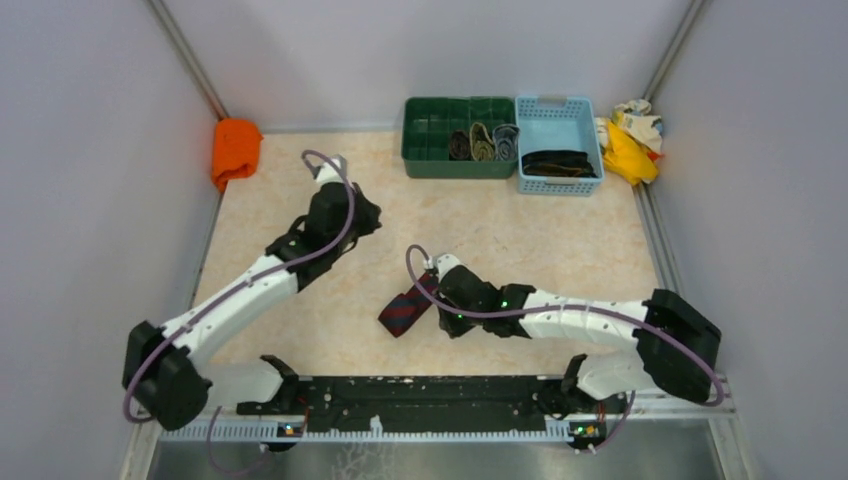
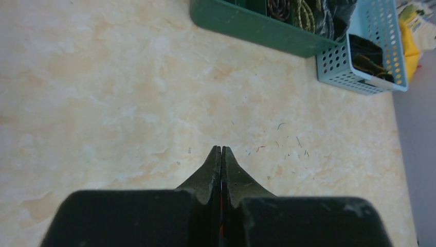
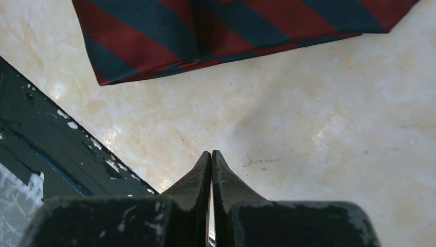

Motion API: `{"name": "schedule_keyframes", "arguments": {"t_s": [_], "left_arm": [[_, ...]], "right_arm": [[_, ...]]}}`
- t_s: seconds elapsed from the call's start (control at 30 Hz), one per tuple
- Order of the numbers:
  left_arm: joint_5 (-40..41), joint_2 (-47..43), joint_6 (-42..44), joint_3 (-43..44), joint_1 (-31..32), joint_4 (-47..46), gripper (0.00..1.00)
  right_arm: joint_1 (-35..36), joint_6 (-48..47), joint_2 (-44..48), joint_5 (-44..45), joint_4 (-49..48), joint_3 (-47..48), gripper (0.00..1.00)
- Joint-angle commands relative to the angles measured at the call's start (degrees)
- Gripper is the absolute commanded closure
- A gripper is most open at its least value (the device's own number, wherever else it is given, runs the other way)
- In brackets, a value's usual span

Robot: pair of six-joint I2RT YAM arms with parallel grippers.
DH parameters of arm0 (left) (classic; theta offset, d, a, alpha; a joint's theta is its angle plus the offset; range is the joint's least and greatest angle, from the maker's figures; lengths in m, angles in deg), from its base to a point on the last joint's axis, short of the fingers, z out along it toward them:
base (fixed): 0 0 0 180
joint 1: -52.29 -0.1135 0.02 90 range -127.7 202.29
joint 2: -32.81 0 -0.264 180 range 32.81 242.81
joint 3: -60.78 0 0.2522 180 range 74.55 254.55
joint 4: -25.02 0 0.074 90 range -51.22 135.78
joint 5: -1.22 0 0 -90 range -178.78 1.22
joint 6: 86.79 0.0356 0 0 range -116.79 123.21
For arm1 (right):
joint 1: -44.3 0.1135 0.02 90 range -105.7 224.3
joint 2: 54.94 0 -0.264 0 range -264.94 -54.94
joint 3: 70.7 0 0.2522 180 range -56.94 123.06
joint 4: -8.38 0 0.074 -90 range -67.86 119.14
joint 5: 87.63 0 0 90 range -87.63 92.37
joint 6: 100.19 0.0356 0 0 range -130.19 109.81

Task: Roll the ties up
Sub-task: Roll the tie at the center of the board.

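A dark red tie with navy stripes (image 1: pixel 405 310) lies folded on the table near the front middle. In the right wrist view the tie (image 3: pixel 205 31) fills the top, a short way beyond my fingertips. My right gripper (image 1: pixel 440 310) (image 3: pixel 211 153) is shut and empty just right of the tie, apart from it. My left gripper (image 1: pixel 368 218) (image 2: pixel 221 149) is shut and empty over bare table at the middle left, pointing toward the trays. Three rolled ties (image 1: pixel 482 143) sit in the green tray (image 1: pixel 430 165). A black tie (image 1: pixel 558 163) lies in the blue basket (image 1: pixel 590 125).
An orange cloth (image 1: pixel 235 150) lies at the back left wall. Yellow and cream rags (image 1: pixel 630 140) lie right of the blue basket. The green tray (image 2: pixel 247 25) and blue basket (image 2: pixel 337 67) show in the left wrist view. A black rail (image 1: pixel 430 390) runs along the front edge.
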Motion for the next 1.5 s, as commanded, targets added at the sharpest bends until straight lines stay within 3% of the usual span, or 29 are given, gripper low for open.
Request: {"name": "schedule_keyframes", "arguments": {"t_s": [0.0, 0.17, 0.33, 0.73, 1.2, 1.47], "left_arm": [[5.7, -9.7, -0.7, -7.4, 0.3, 5.4, 1.0], [6.9, -19.7, -1.3, -13.5, 0.3, 7.1, 1.0], [9.4, -23.7, -0.5, -15.0, 0.3, 8.3, 1.0], [10.8, -24.8, 0.1, -15.4, -0.6, 9.5, 1.0], [8.0, -22.9, 0.9, -15.6, -5.2, 7.5, 1.0], [4.2, -20.3, -0.6, -17.5, -6.7, 6.8, 1.0]], "right_arm": [[2.6, 2.1, -3.6, 0.3, -7.3, 1.0, 1.0], [4.3, 0.7, -10.5, 1.5, -9.5, 3.8, 1.0], [5.4, 0.1, -17.2, 2.8, -12.7, 6.1, 1.0], [5.2, 0.6, -24.3, 10.9, -13.4, 10.6, 1.0], [0.0, -4.9, -31.8, 6.3, -12.8, 19.0, 1.0], [-0.3, -7.7, -27.2, 8.1, -9.5, 17.5, 1.0]]}}
